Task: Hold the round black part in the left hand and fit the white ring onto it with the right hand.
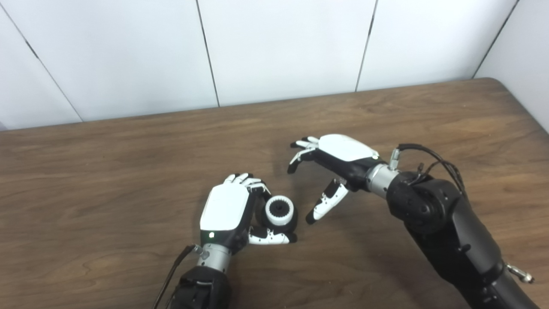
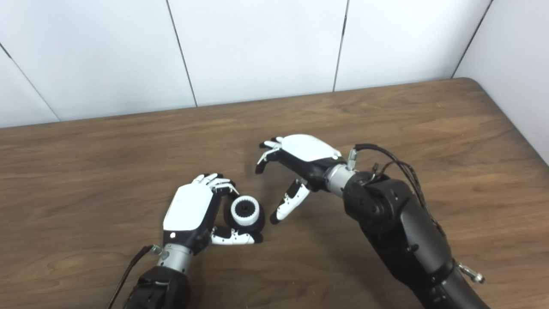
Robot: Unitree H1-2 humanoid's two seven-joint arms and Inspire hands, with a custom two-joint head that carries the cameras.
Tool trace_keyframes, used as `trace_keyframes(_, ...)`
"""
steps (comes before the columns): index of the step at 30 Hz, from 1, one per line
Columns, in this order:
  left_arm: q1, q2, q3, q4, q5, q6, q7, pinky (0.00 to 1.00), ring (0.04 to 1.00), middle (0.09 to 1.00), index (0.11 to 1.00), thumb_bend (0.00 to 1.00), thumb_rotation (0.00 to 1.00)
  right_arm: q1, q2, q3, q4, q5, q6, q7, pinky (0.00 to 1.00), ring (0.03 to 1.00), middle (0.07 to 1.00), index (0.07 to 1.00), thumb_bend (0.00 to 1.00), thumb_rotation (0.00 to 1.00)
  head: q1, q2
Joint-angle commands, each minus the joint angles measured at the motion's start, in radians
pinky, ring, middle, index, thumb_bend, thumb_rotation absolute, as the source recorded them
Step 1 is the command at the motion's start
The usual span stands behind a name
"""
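Note:
My left hand rests on the wooden table and is shut on the round black part, fingers curled over its far side and thumb under its near side. The white ring sits on top of the black part, toothed around a dark centre hole. My right hand hovers just right of the part, open, fingers spread and thumb pointing down toward the table, holding nothing. In the right eye view the white ring and the right hand stand a small gap apart.
The table's back edge meets a white panelled wall. A black cable loops off the right wrist. Bare wood stretches to the left and right of both hands.

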Motion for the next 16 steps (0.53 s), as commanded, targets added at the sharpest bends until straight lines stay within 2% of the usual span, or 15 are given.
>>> trace_keyframes(1,-0.017,0.006,0.008,-0.011,-0.002,-0.005,0.007,0.91,0.868,0.765,0.484,0.52,0.06,-0.034,-0.02,-0.025,-0.041,-0.006,0.001,-0.009,1.0,1.0,0.968,0.74,1.0,0.28,-0.002,0.001)
trace_keyframes(10,-0.018,0.021,0.017,-0.024,-0.012,-0.009,-0.013,0.9,0.88,0.802,0.494,0.52,0.08,-0.022,-0.021,-0.041,-0.047,-0.003,0.014,-0.021,1.0,1.0,0.967,0.74,1.0,0.3,0.003,-0.001)
trace_keyframes(11,-0.018,0.022,0.018,-0.026,-0.012,-0.008,-0.019,0.9,0.886,0.814,0.588,0.72,0.19,-0.021,-0.02,-0.042,-0.046,-0.002,0.015,-0.023,1.0,1.0,0.966,0.739,1.0,0.29,0.003,-0.001)
trace_keyframes(12,-0.019,0.025,0.018,-0.029,-0.009,-0.004,-0.027,0.9,0.888,0.819,0.62,0.79,0.23,-0.02,-0.02,-0.043,-0.044,-0.001,0.014,-0.024,1.0,1.0,0.966,0.739,1.0,0.29,0.004,-0.001)
trace_keyframes(14,-0.021,0.028,0.02,-0.032,-0.005,0.001,-0.037,0.89,0.895,0.839,0.693,0.89,0.3,-0.019,-0.019,-0.042,-0.041,0.0,0.013,-0.024,1.0,1.0,0.97,0.741,1.0,0.31,0.004,-0.002)
trace_keyframes(16,-0.022,0.031,0.023,-0.04,-0.002,0.01,-0.058,0.9,0.903,0.853,0.73,0.92,0.33,-0.019,-0.018,-0.043,-0.037,0.0,0.014,-0.026,1.0,1.0,0.971,0.742,1.0,0.32,0.005,-0.002)
